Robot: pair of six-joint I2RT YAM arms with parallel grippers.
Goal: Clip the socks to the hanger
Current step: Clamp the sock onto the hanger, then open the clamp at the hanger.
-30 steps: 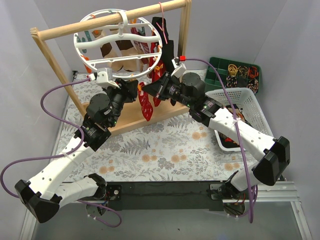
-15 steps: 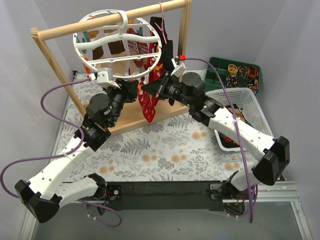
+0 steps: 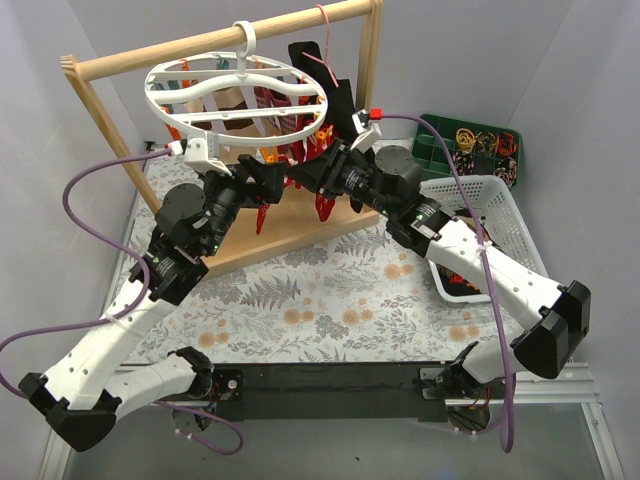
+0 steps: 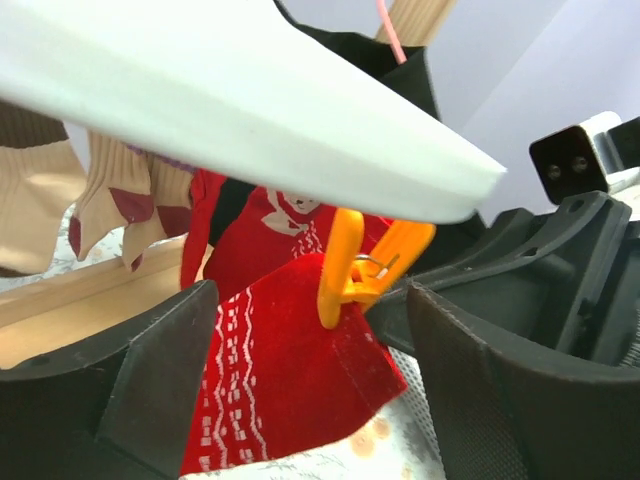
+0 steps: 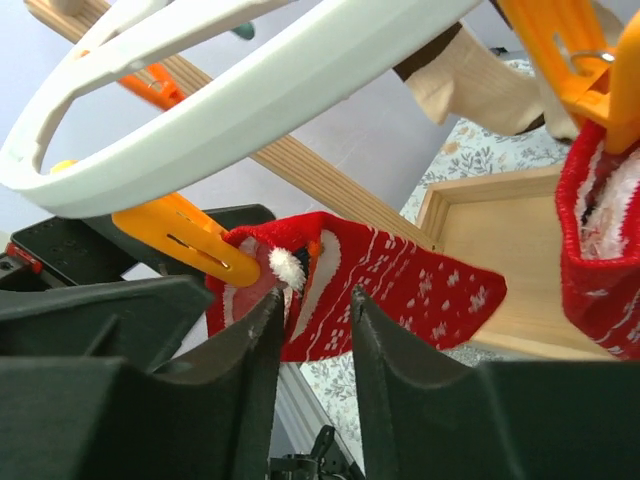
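Top view is lit evenly & brightly from above, w/ soft shadows. In wrist views the near hanger (image 4: 250,110) is rendered blurred, slightly overexp.

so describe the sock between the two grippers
Find the wooden rail; the round white hanger hangs from it. On its near rim an orange clip holds one sock. Unlike the brown-patched beige socks beside it, it is red with rows of small white marks.

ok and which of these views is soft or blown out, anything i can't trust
Left wrist: the white hanger fills the top, overexposed and featureless; the orange clip is sharp. Right wrist: the end effector fingers are dark, soft foreground; the red sock is readable. Top external: even light, no glare.
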